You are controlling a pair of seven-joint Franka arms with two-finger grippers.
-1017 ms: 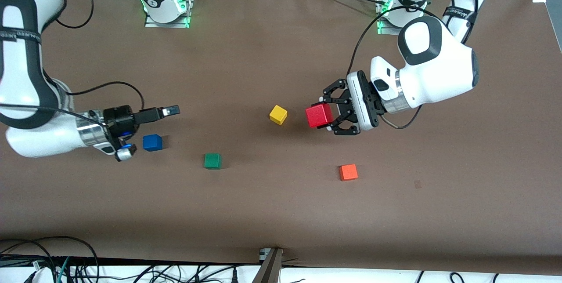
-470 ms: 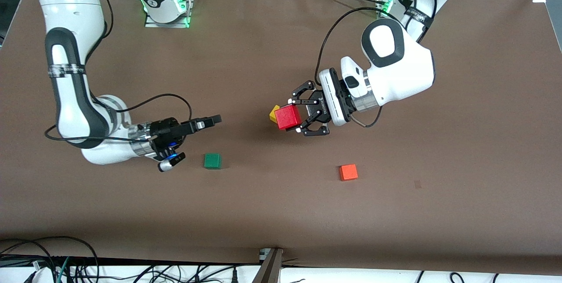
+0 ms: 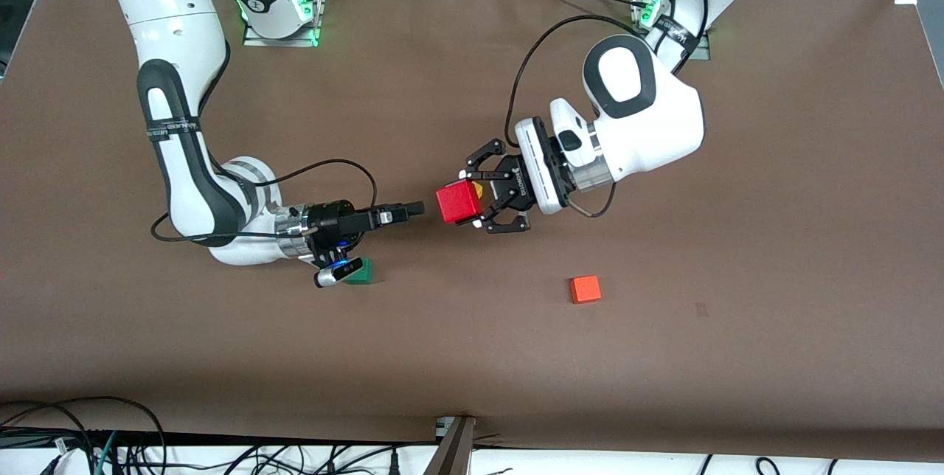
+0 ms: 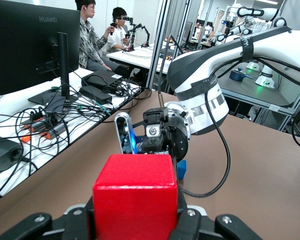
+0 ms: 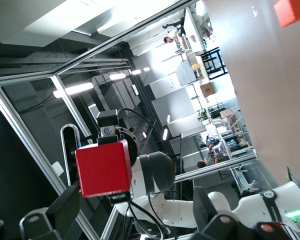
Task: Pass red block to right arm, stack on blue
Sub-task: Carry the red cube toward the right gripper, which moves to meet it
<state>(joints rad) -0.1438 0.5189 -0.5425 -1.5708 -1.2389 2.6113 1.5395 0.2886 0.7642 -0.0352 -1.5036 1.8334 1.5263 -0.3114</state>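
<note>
My left gripper is shut on the red block and holds it in the air over the middle of the table. In the left wrist view the red block fills the space between the jaws of my left gripper. My right gripper is open, level with the red block and a short gap from it. In the right wrist view the red block hangs just past my right gripper. The blue cube lies on the table under the right arm and is hidden in the front view.
A green cube lies partly under the right wrist camera. A yellow cube peeks out from under the red block. An orange cube lies nearer the front camera, toward the left arm's end; it also shows in the right wrist view.
My left gripper has carried the red block toward the right arm's end. My right gripper has moved from beside the blue cube toward the red block, closing the gap.
</note>
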